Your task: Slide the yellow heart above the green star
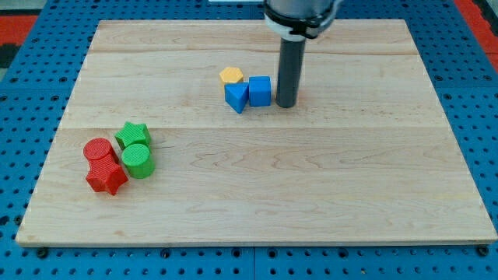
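Note:
The only yellow block [231, 75] lies at the board's upper middle; its outline looks six-sided, and I cannot make out a heart shape. It touches a blue triangular block [236, 96], which sits next to a blue cube [260, 91]. The green star [133, 134] lies far off at the view's lower left. My tip [285, 105] rests on the board just to the right of the blue cube, close to or touching it, and to the right of and below the yellow block.
A green cylinder [138, 160], a red cylinder [99, 150] and a red star [106, 176] are clustered with the green star. The wooden board [327, 187] lies on a blue pegboard surface.

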Available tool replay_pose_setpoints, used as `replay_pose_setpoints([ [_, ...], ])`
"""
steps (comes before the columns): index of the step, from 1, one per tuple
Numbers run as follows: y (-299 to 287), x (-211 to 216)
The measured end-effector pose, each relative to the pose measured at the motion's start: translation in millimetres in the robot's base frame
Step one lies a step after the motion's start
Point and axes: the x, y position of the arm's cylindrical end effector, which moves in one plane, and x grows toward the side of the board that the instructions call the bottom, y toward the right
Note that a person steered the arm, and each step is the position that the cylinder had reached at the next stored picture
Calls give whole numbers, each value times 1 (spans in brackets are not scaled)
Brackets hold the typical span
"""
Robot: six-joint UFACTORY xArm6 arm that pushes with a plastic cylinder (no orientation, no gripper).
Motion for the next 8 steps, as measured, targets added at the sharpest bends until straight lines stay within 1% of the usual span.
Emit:
replay_pose_setpoints([
  [1,-4,-28],
  [2,5,-41],
  [3,49,-29],
  [4,64,-59],
  [5,12,-78],
  [6,-86,-72],
  [7,-99,-82],
  [8,-125,-97],
])
